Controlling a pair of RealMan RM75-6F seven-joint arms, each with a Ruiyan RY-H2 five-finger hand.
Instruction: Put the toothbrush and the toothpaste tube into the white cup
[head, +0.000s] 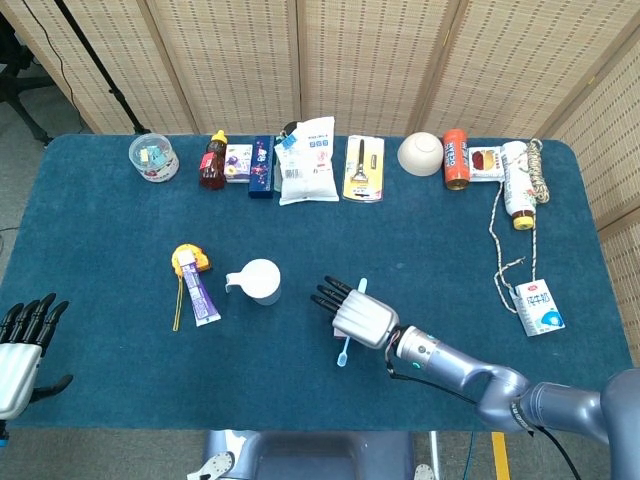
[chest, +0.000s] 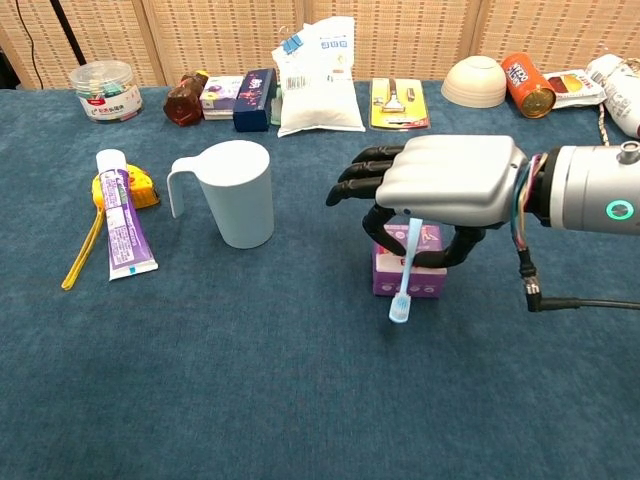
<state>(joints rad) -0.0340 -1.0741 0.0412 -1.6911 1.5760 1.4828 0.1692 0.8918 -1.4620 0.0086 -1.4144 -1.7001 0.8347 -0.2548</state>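
Now your right hand (chest: 445, 185) pinches the light blue plastic toothbrush (chest: 406, 273) at frame centre, head hanging down; carry it left over the white handled cup (chest: 238, 193). Purple toothpaste tube (chest: 122, 225) waits far left.

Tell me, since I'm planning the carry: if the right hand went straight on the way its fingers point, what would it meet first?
Probably the white cup. The right hand, holding the toothbrush, points leftward at it across bare cloth. Depth is unclear; it may pass slightly in front.
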